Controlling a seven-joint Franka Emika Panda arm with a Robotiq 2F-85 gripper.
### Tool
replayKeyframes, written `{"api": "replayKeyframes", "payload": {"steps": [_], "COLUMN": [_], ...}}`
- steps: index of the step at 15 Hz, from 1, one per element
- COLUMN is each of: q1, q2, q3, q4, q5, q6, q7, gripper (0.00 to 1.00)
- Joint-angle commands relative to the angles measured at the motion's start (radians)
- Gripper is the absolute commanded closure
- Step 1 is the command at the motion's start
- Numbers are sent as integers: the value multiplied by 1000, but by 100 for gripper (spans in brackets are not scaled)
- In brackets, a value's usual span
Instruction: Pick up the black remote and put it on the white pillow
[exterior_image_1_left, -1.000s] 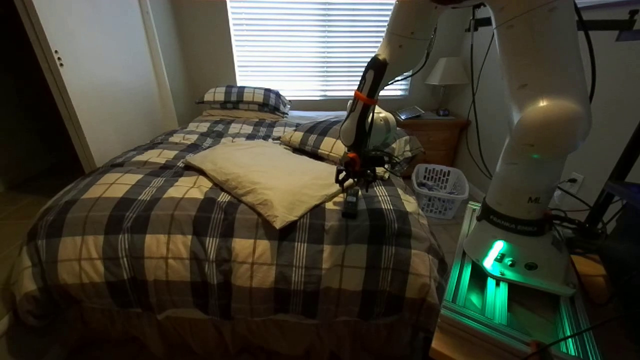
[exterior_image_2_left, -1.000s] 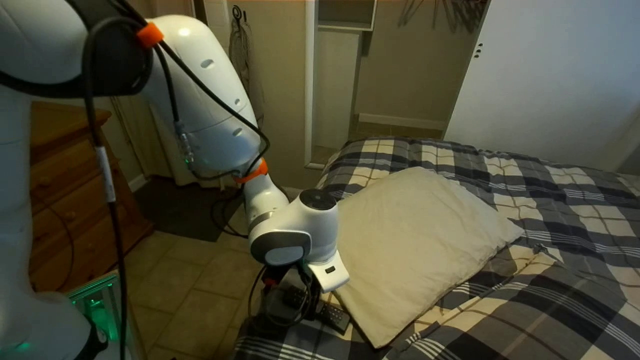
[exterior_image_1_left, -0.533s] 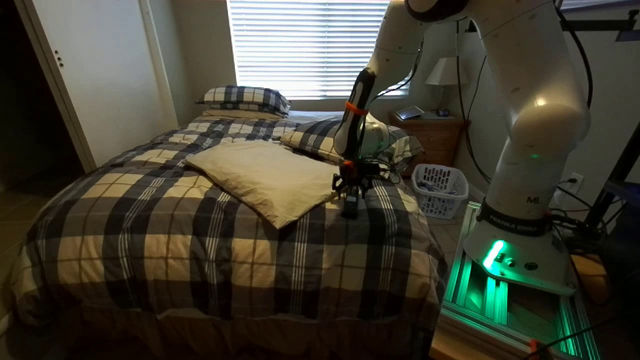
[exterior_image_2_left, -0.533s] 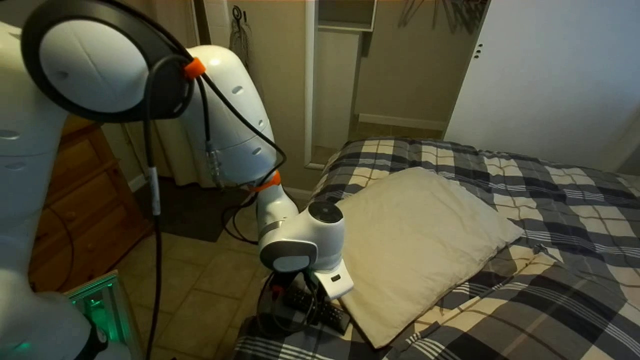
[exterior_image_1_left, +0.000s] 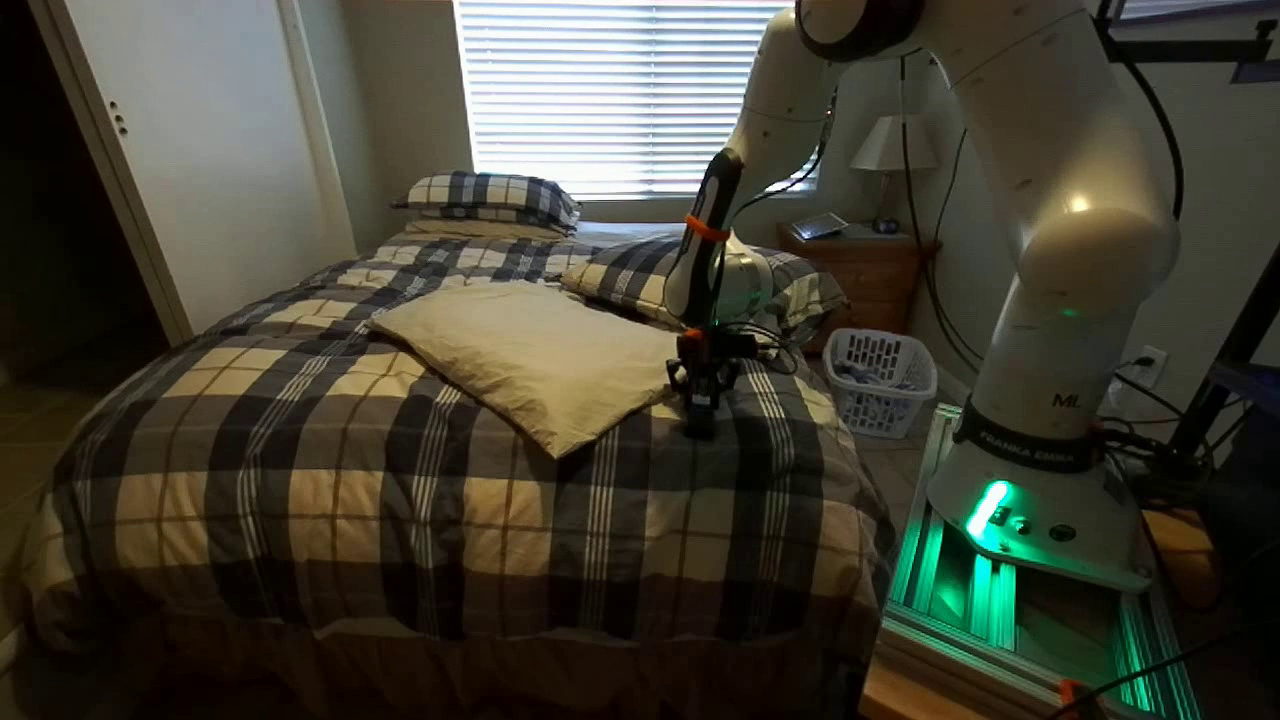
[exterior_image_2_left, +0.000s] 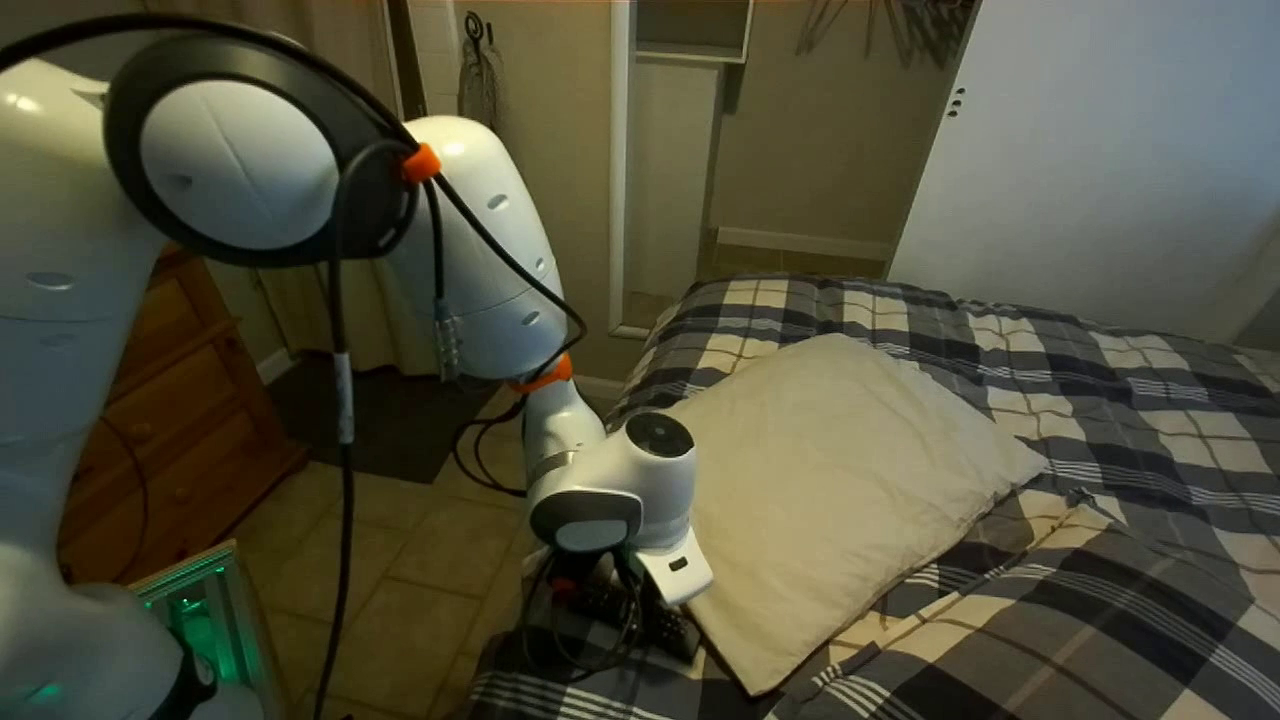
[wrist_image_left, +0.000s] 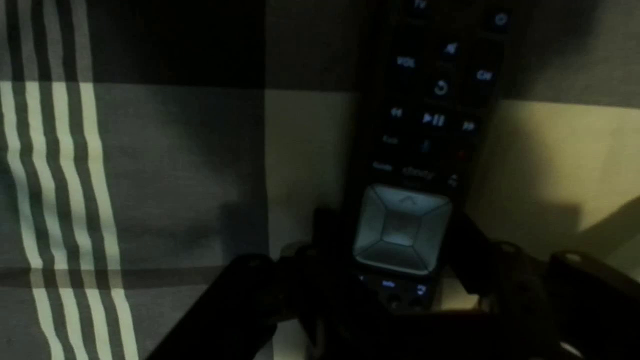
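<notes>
The black remote (wrist_image_left: 425, 100) lies lengthwise on the plaid bedspread, buttons up, with a grey square pad near its lower end. In the wrist view my gripper (wrist_image_left: 397, 237) straddles that end, its dark fingers (wrist_image_left: 470, 255) pressed in against both long sides, shut on the remote. Both exterior views have the gripper (exterior_image_1_left: 703, 392) pointing down at the bed, partly covering the remote (exterior_image_1_left: 700, 420); the remote's end (exterior_image_2_left: 672, 632) pokes out beside the wrist. The white pillow (exterior_image_1_left: 540, 350) lies flat close by, its near corner beside the remote (exterior_image_2_left: 830, 490).
A plaid pillow (exterior_image_1_left: 640, 272) lies behind the white one. Beyond the bed's side stand a white laundry basket (exterior_image_1_left: 880, 385) and a wooden nightstand (exterior_image_1_left: 870, 275) with a lamp (exterior_image_1_left: 893, 145). A wooden dresser (exterior_image_2_left: 180, 420) is behind the arm.
My gripper has come down over the remote, and its fingers have closed in on the sides. Remote and white pillow have stayed where they were.
</notes>
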Motion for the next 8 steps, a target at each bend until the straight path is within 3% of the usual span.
{"api": "replayKeyframes", "payload": {"steps": [1, 8], "q1": [25, 86], "q2": [-25, -125], "q3": [-15, -36], "q4": [-13, -88], "q5": [19, 15], "q6": [1, -108], "q7": [-17, 39], "gripper": [68, 68]}}
